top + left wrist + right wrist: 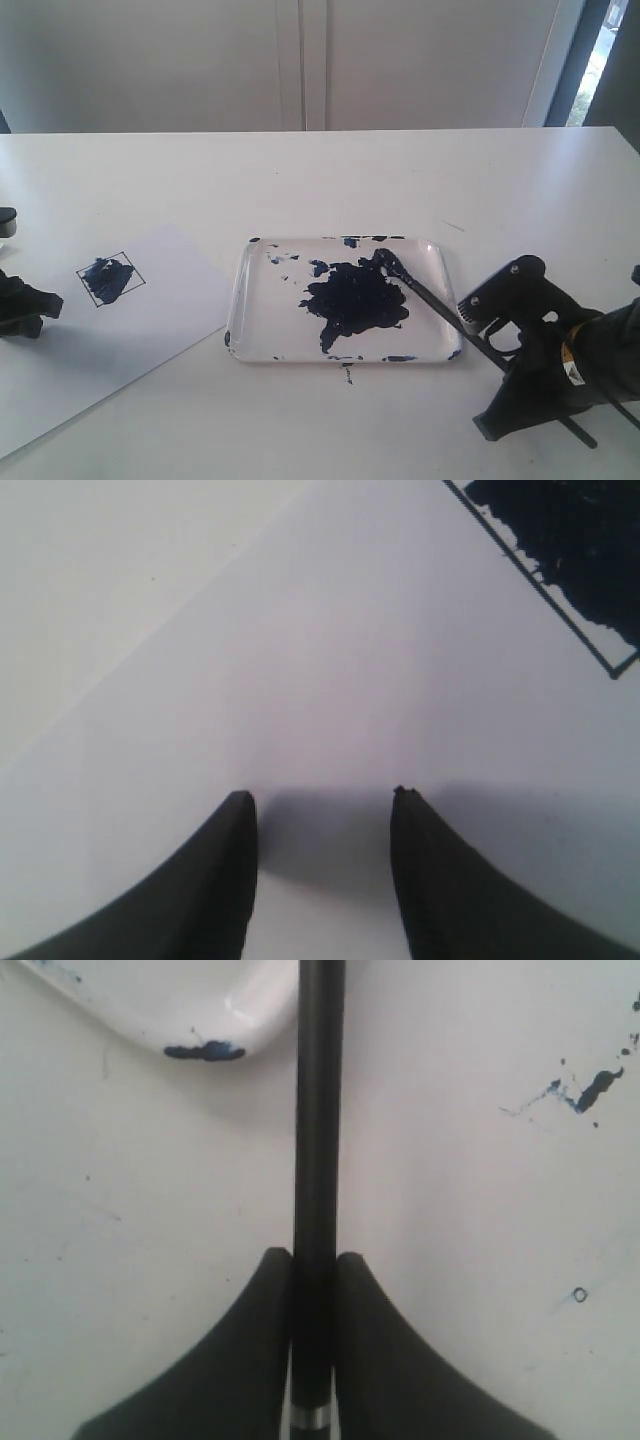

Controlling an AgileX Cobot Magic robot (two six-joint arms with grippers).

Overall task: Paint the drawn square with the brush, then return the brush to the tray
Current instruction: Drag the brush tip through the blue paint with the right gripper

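Exterior view puts the brush (437,303) right of centre, its dark tip down inside the tray (238,290) near the upper right corner, at the edge of the paint blob (355,295). Its handle slopes out over the tray's right rim toward the lower right of the frame. The right gripper (482,325) holds it there, and the right wrist view shows both fingers clamped tight on the black shaft, with one tray corner just beyond. By my reading the brush has just been gripped, to be picked up from the tray.

The tray holds only that broad blue-black blob in its middle, the brush tip, and flecks along its rim.

At centre left the drawn square (110,277) lies on the paper sheet (170,300), its inside largely smeared dark blue with small white gaps left — painting looks done, or nearly.

The left gripper (322,795) sits at the far left edge, jaws apart and empty over the sheet. It may be steadying the paper, but I cannot tell whether it touches.

Stray paint specks (585,1088) mark the white table (300,180) beside the tray.
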